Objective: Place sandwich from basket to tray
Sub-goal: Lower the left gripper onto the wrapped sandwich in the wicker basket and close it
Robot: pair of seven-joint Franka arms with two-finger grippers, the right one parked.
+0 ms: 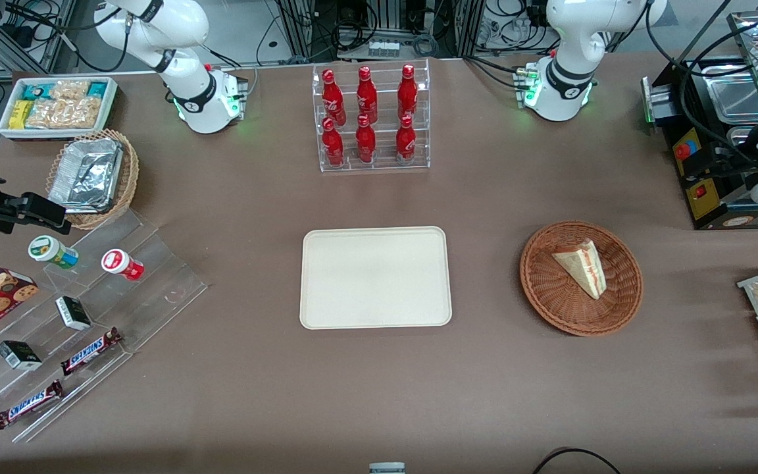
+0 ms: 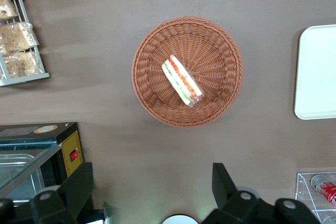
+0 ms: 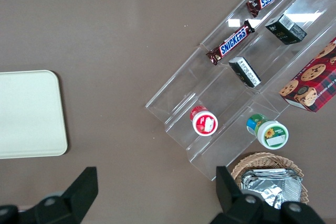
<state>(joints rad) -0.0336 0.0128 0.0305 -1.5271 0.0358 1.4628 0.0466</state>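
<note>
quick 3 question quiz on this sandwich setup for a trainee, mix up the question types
1. True or false: the sandwich already lies on the tray.
2. What is the state of the gripper? A) shut on the sandwich B) open, high above the table, clear of the basket C) resting on the tray
3. Fill in: the clear rack farther from the front camera than the tray holds ___ red bottles.

Key:
1. False; it lies in the basket and the tray is bare.
2. B
3. six
</note>
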